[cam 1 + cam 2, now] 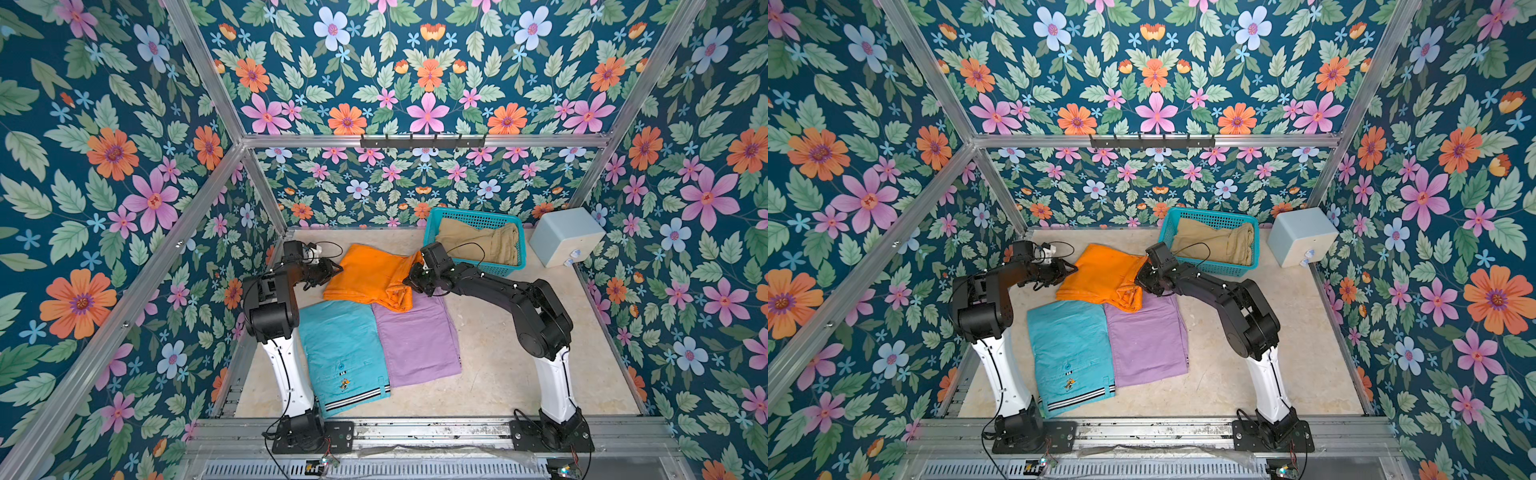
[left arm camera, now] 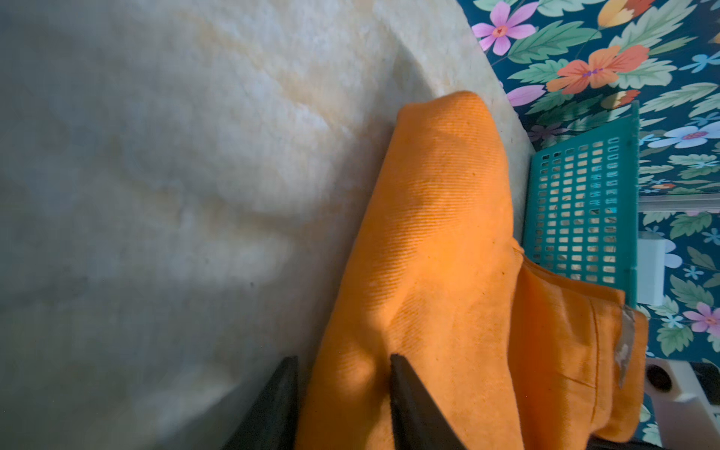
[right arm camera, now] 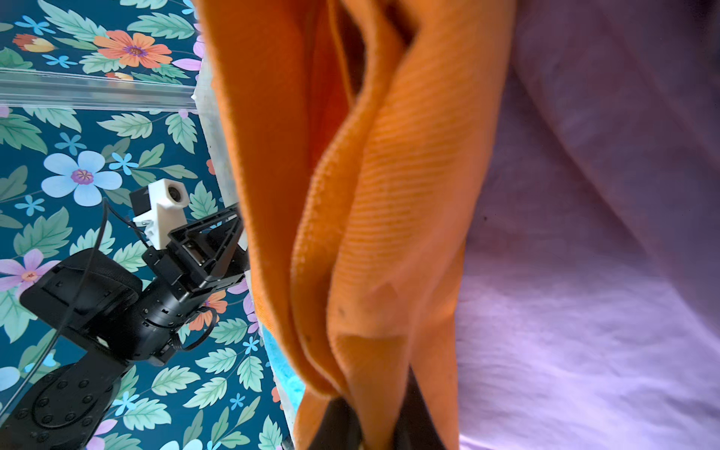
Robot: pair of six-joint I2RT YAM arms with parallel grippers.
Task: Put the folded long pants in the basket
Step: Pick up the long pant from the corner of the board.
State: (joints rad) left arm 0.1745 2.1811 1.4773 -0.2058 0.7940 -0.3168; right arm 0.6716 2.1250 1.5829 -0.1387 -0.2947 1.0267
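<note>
The right gripper [image 3: 370, 407] is clamped on the layered edge of the orange pants [image 1: 365, 274]. The left gripper [image 2: 345, 364] straddles the opposite edge with cloth between its fingers, though I cannot tell whether it grips. Bare table [image 1: 519, 365] lies open right of the lilac pants [image 1: 415, 340] and turquoise pants [image 1: 340, 345], both lengthwise front-to-back. The orange pair lies crosswise, overlapping the lilac's far end. The basket [image 1: 473, 218] holds tan pants [image 1: 478, 243], its near corner hidden by the right arm [image 1: 440, 259].

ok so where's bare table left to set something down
Widest bare table lies between the lilac pants and the right arm; a narrower strip runs from the orange pants to the back wall, beside the teal basket. Left-centre is crowded by those and the turquoise pants.
</note>
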